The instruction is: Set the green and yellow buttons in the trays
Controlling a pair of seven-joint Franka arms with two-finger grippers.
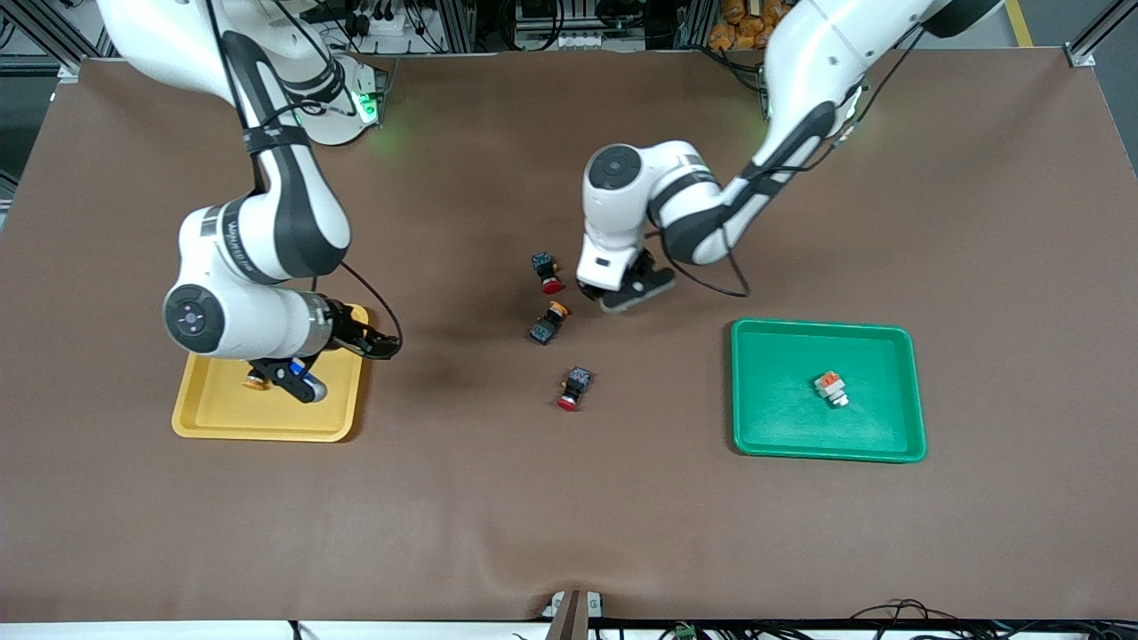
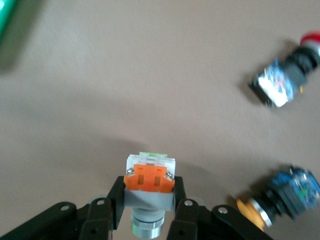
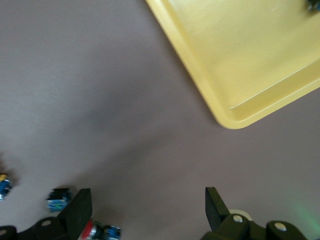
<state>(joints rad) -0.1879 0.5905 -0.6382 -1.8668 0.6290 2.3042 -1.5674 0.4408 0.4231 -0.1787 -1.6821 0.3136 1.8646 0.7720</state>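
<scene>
My left gripper is shut on a pale grey-white button with an orange block, held just above the table's middle beside three loose buttons. One of these is black with an orange-yellow cap, and it also shows in the left wrist view. The green tray holds another grey-white button. My right gripper is open and empty over the yellow tray's edge toward the table's middle. Its fingers stand wide apart. A yellow-capped button lies in the yellow tray, partly hidden by the right arm.
Two black buttons with red caps lie on the brown mat: one farther from the front camera than the yellow-capped one, one nearer. The right arm's wrist hangs over the yellow tray.
</scene>
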